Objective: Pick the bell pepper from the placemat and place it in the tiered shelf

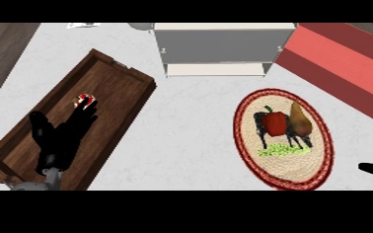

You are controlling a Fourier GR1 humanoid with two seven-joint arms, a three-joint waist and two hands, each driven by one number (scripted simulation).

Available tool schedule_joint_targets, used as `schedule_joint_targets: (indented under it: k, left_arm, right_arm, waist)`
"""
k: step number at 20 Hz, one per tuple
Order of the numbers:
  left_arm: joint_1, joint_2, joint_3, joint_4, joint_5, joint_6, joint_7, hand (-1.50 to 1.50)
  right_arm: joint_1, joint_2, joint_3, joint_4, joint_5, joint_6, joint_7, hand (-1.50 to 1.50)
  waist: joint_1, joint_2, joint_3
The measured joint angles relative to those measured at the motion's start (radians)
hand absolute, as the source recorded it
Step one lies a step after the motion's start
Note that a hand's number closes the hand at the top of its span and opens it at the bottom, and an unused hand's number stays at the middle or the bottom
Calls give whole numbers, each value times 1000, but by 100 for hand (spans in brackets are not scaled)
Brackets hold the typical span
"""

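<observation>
A red bell pepper (275,122) with a green stem sits on the round placemat (251,154) at the right, apart from both hands. The placemat is woven, has a red rim and bears a picture of a dark animal. A brownish pear-shaped item (299,118) lies just right of the pepper. The white tiered shelf (218,47) stands at the back centre. My left hand (62,135) hovers open over the wooden tray at the left, fingers straight and pointing up-right. Only a black tip of my right hand (365,167) shows at the right edge.
A long dark wooden tray (116,81) lies diagonally at the left, with a small red and white object (85,98) in it near my left fingertips. A red block (331,61) lies at the back right. The counter top is white marble.
</observation>
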Motion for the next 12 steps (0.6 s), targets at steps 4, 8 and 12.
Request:
schedule_joint_targets:
  k: [4,8,12]
  left_arm:
    - [-13,-5,6,12,-2,-9,6,0]
    - [-24,-19,3,10,-17,-4,12,0]
    - [-34,-24,8,28,-27,-19,-3,0]
  right_arm:
    - [-23,-25,61,-139,26,0,214,-150]
    - [-115,-26,125,-200,92,-47,438,-150]
    - [-211,15,228,-237,207,-112,640,-150]
  waist:
    - [8,0,0]
    - [19,3,-1]
    - [26,4,0]
